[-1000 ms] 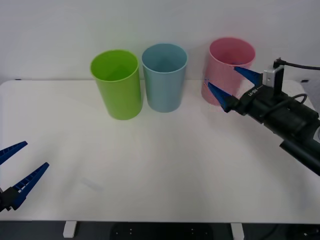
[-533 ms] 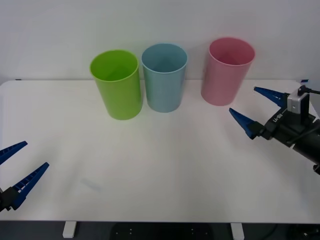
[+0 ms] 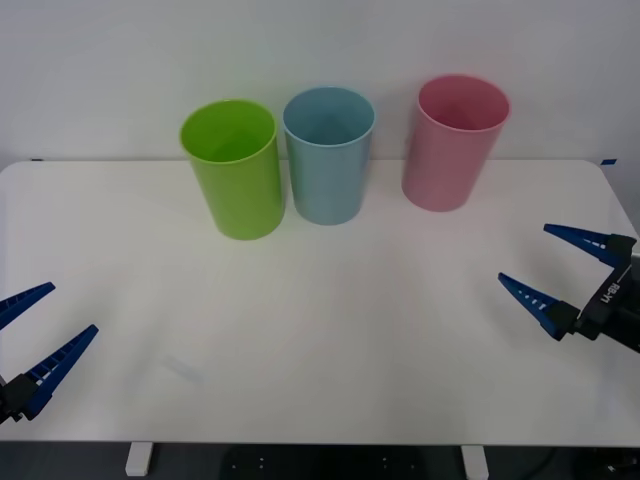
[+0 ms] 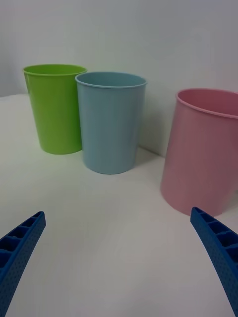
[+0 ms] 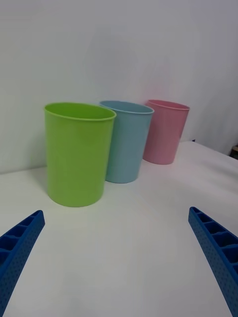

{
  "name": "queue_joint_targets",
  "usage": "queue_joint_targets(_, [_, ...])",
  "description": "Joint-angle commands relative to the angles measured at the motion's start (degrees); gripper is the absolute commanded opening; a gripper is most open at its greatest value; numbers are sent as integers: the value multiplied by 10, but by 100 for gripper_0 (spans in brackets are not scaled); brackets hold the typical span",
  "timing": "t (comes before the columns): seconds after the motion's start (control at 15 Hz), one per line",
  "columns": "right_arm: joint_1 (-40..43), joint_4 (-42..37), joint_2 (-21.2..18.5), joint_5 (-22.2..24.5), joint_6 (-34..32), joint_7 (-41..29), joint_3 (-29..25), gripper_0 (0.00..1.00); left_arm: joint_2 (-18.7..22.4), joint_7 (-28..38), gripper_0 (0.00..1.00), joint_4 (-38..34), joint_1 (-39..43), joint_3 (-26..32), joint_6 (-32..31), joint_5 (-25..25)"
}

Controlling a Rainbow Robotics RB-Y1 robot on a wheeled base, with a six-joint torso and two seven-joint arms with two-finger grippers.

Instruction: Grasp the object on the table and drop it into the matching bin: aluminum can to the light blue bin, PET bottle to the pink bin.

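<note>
Two tools spread wide, empty: right tool (image 3: 558, 280) at counter's (image 3: 330, 330) 4 o'clock, left tool (image 3: 30, 345) parked at 8. Can location cannot tell. Tall light blue plastic bin (image 3: 328, 155) at 12, pink plastic bin (image 3: 455, 142) at 1. Judgement: retreat step; keep right tool low, wide of pink rim.

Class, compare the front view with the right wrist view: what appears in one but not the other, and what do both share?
Front view alone: the left hand, open at the near left table edge, and the whole wide white tabletop. Right wrist view alone: the bins from the side, standing upright. Shared: the tall lime green plastic bin, the tall light blue plastic bin, the tall pink plastic bin, and the open right hand.
</note>
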Motion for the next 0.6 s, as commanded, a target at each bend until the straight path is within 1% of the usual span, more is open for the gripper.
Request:
queue_joint_targets(0.07, [39,-27,2,-3,0,-3,-16,100,0,0,100,0,0,0,0,0])
queue_joint_targets(0.33, [66,-32,3,-10,0,-4,-16,100,0,0,100,0,0,0,0,0])
queue_joint_targets(0.6, [66,-32,3,-10,0,-4,-16,100,0,0,100,0,0,0,0,0])
